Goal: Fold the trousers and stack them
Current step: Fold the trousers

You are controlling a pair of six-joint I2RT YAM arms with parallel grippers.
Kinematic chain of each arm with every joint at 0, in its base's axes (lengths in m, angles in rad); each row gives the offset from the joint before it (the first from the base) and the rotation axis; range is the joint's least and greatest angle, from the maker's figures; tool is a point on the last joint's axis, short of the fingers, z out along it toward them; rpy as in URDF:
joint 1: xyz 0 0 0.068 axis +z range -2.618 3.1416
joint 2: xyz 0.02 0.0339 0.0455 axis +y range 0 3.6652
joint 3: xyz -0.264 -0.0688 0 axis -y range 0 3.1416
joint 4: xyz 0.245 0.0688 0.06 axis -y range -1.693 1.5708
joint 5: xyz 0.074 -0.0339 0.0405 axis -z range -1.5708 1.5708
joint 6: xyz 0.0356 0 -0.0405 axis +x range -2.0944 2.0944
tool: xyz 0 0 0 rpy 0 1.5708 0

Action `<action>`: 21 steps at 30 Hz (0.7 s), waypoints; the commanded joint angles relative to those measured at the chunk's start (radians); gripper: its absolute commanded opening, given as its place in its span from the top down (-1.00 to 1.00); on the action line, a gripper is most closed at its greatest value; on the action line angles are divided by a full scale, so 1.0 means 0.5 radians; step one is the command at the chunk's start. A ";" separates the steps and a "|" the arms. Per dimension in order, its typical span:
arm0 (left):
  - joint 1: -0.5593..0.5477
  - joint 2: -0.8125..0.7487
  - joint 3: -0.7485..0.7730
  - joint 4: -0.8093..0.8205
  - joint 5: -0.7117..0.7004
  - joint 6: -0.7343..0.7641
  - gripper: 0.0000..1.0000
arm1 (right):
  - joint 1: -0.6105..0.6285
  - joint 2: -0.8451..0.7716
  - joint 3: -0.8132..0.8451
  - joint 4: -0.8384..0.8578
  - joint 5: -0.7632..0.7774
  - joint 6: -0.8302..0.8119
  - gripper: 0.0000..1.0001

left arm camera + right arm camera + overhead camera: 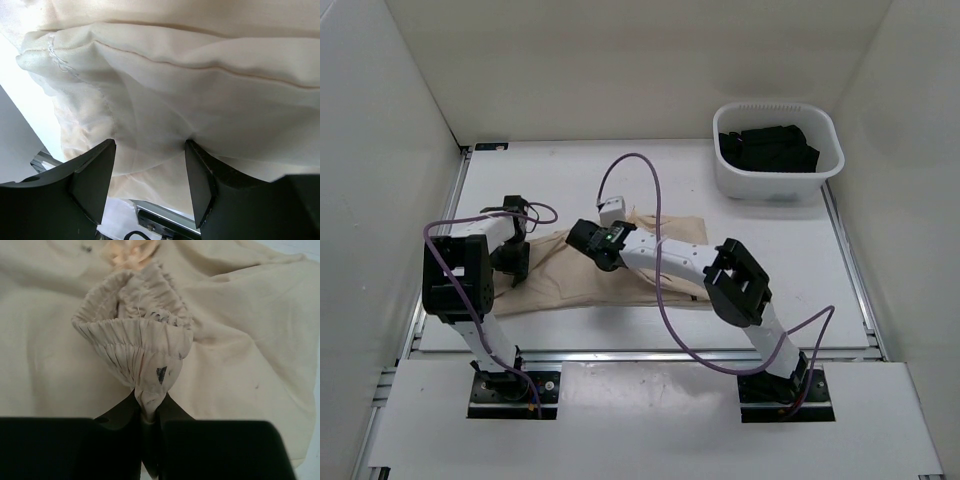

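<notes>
Across the middle of the top view, the trousers [560, 282] lie flat on the surface [770, 300]. At the bottom of the right wrist view, the right tool [148, 407] is pinching a gathered leg cuff and holds it up in a peak, probably so that end can be carried over for a fold. Low in the left wrist view, the left tool [150, 150] stands spread with a cloth edge between its fingers, seemingly placed to take the other end.
</notes>
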 commanded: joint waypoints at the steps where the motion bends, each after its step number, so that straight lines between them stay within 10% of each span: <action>1: -0.002 0.068 -0.004 0.197 -0.004 -0.037 -0.39 | 0.096 -0.031 0.122 0.213 -0.188 -0.208 1.00; 8: -0.002 0.050 -0.022 0.197 -0.004 -0.037 -0.39 | 0.243 -0.263 -0.018 0.606 -0.722 -0.841 0.49; 12: -0.002 0.031 -0.041 0.179 -0.025 -0.037 -0.41 | 0.244 -0.285 0.051 0.484 -0.910 -1.004 -0.67; 21: 0.093 -0.052 0.057 0.179 -0.234 -0.037 -0.46 | -0.013 -0.815 -0.664 0.306 -0.517 -0.318 -0.48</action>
